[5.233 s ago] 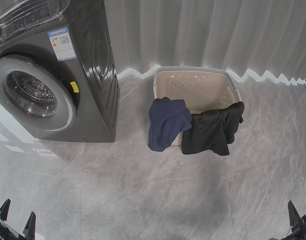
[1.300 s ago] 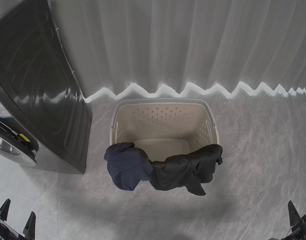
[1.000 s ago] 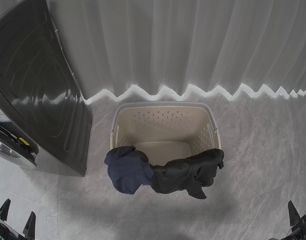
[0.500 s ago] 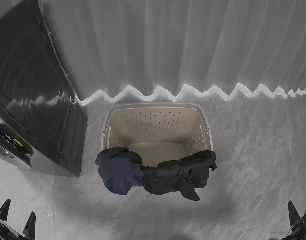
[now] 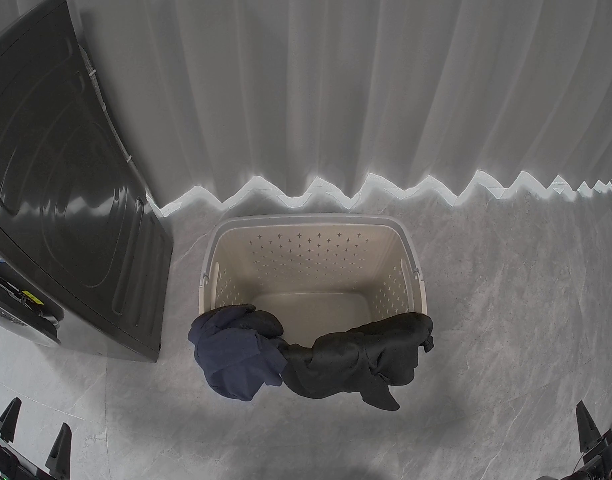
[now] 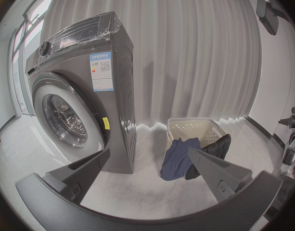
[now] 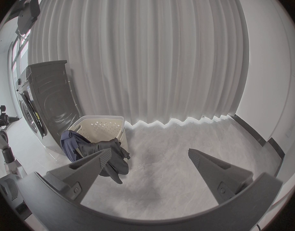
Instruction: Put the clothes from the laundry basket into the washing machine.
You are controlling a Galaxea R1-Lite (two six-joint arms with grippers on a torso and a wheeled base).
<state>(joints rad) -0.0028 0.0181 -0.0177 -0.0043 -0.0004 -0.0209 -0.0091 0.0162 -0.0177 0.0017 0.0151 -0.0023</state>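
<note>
Grey floor (image 5: 519, 288). My left claw (image 6: 149, 151) and right claw (image 7: 149, 151) gape. Lower centre, the navy garment (image 5: 232, 358) looks soft: pinch its overhang.

The washing machine (image 6: 120, 113) bears a label (image 6: 101, 71), print unreadable.

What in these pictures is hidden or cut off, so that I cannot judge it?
Head view: most of the washing machine front, cut off by the left edge.
Left wrist view: the drum's inside, behind the reflecting door glass.
Head view: the laundry basket near wall, covered by the navy garment and the black garment.
Right wrist view: part of the black garment, behind one of the right gripper fingers.
</note>
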